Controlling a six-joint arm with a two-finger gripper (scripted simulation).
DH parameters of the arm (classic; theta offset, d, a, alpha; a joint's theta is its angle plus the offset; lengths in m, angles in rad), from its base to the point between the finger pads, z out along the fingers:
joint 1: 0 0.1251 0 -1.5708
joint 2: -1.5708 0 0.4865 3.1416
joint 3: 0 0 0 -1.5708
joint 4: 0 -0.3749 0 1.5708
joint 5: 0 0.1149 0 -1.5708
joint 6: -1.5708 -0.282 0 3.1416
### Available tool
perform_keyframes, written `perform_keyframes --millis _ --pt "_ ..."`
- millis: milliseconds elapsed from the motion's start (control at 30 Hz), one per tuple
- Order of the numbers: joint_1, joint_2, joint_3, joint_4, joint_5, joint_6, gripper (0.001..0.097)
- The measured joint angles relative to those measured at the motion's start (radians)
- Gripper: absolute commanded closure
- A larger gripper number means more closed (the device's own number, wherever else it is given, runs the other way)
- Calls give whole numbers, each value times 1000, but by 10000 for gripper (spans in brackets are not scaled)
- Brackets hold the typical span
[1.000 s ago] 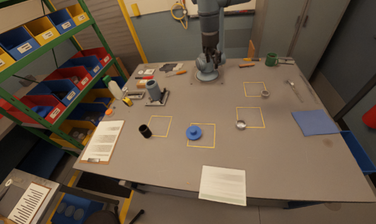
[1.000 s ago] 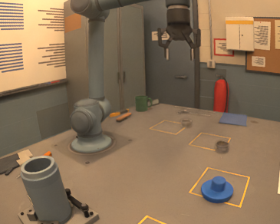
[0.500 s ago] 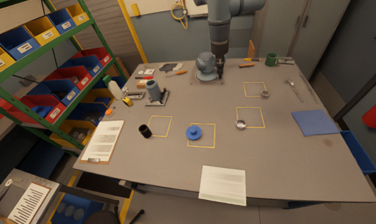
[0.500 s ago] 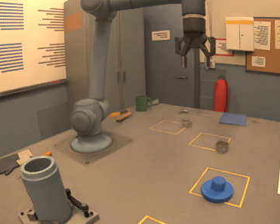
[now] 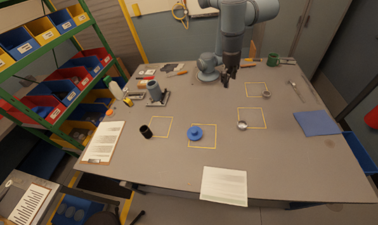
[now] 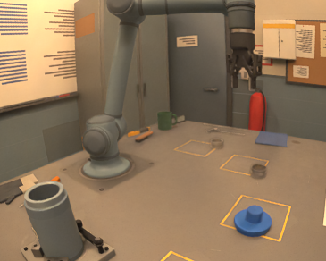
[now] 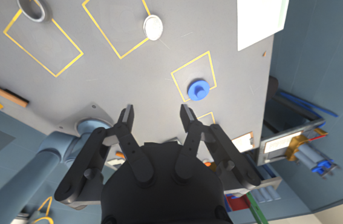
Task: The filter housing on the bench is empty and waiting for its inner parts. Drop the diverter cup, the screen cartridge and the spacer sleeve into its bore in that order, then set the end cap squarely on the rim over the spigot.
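Note:
The grey filter housing (image 5: 154,90) (image 6: 52,220) stands upright and empty on its clamp plate at the bench's left rear. A small silver cup (image 5: 242,125) (image 6: 258,170) (image 7: 153,27) sits at a corner of one yellow square, and a metal ring (image 5: 266,93) (image 6: 217,143) (image 7: 34,9) sits at the corner of the far square. A black sleeve (image 5: 146,131) lies beside the left square. The blue end cap (image 5: 194,133) (image 6: 252,221) (image 7: 198,90) rests in its square. My gripper (image 5: 228,79) (image 6: 243,76) (image 7: 157,113) hangs high above the bench's rear middle, open and empty.
Behind the work the arm's base (image 5: 207,68) stands on the bench, with a green mug (image 5: 272,59) and hand tools along the back edge. A green rack of bins (image 5: 47,68) flanks the left side. A clipboard (image 5: 103,141), a paper sheet (image 5: 224,185) and a blue cloth (image 5: 316,122) lie on the bench.

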Motion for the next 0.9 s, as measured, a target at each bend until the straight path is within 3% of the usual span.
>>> perform_keyframes --millis 467,900 --pt "36 75 30 0 45 -476 201" --pt "61 128 51 0 76 -810 201"
